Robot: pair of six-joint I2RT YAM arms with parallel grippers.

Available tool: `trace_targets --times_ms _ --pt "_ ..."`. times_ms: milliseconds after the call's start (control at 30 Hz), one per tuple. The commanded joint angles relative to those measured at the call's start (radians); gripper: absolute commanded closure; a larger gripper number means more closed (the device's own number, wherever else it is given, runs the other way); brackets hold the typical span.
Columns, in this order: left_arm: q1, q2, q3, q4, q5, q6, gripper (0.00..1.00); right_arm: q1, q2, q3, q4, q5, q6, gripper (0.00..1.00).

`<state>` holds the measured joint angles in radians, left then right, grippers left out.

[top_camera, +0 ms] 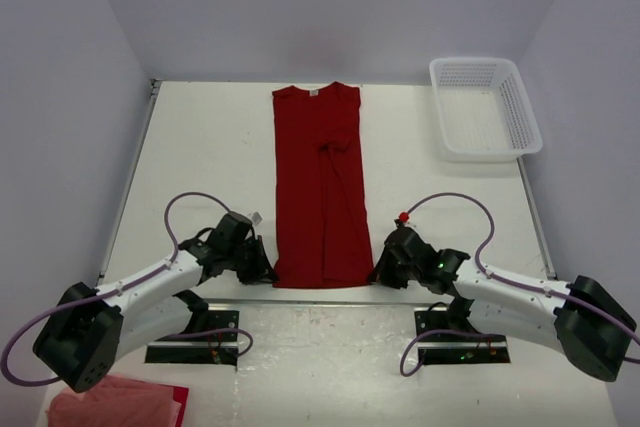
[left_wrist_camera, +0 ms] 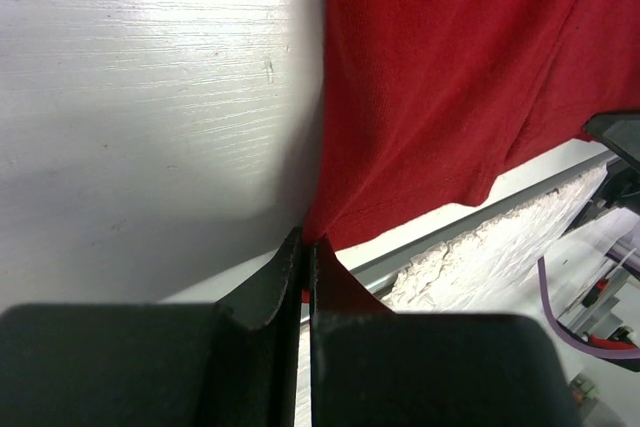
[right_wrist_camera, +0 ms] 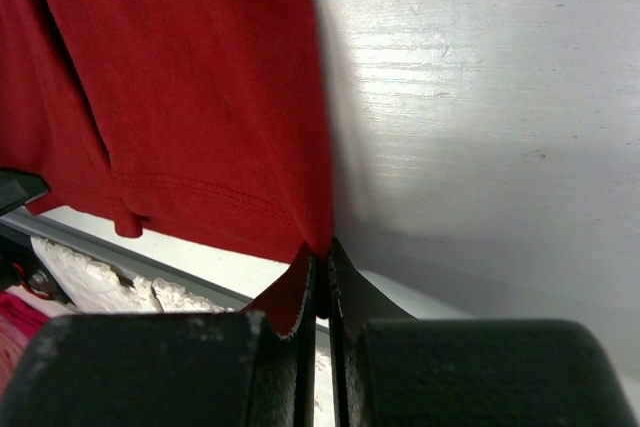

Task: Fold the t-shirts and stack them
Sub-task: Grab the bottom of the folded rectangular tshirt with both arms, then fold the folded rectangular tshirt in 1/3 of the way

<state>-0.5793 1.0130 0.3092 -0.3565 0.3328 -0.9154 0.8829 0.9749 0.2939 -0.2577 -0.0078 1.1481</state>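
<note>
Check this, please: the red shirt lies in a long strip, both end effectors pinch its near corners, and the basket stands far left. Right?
No. The basket stands far right, as the top view shows. The shirt is a long strip, and the left end effector and right end effector do pinch its near corners.

In the top view the left gripper and the right gripper are covering the near hem corners of the deep red t-shirt, so the grip itself is lying hidden there. The white neck label is showing too small to read. A heap of pink and red cloth is running off the bottom edge at the left, too cropped to tell what it is. In both wrist views the t-shirt is running off the top edge, its pinched corner is vanishing between the fingers, and the finger bases are blurring into dark blocks.
</note>
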Motion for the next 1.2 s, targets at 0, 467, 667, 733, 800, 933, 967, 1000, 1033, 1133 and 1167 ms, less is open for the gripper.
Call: trace_targets --times_ms 0,467,667,733,800,933,967,1000,1033,1133,1167 --pt "-0.005 -0.033 0.01 -0.036 -0.035 0.05 1.0 0.014 0.018 0.028 -0.078 0.068 -0.042 1.0" --pt "-0.005 0.039 0.264 -0.079 -0.084 0.168 1.0 0.034 0.112 0.376 -0.276 0.209 -0.25 1.0" --pt "0.048 0.28 0.575 -0.104 -0.091 0.213 1.0 -0.094 0.323 0.678 -0.319 0.166 -0.442 1.0" --pt "0.114 0.372 0.626 -0.088 -0.071 0.22 1.0 -0.175 0.416 0.778 -0.319 0.115 -0.493 1.0" --pt "0.183 0.442 0.711 -0.093 -0.046 0.237 1.0 -0.223 0.514 0.847 -0.33 0.071 -0.554 1.0" --pt "0.237 0.66 0.885 -0.119 -0.037 0.279 1.0 -0.327 0.695 1.071 -0.393 0.014 -0.636 1.0" --pt "0.246 0.699 0.956 -0.143 -0.031 0.291 1.0 -0.343 0.724 1.102 -0.399 -0.003 -0.662 1.0" --pt "0.259 0.737 0.985 -0.15 -0.026 0.296 1.0 -0.372 0.754 1.125 -0.399 -0.03 -0.671 1.0" --pt "0.262 0.804 1.019 -0.159 -0.02 0.297 1.0 -0.384 0.815 1.18 -0.4 -0.056 -0.68 1.0" --pt "0.266 0.907 1.11 -0.164 -0.002 0.291 1.0 -0.427 0.928 1.292 -0.428 -0.09 -0.717 1.0" --pt "0.266 0.927 1.152 -0.167 0.0 0.285 1.0 -0.438 0.956 1.32 -0.436 -0.124 -0.735 1.0"
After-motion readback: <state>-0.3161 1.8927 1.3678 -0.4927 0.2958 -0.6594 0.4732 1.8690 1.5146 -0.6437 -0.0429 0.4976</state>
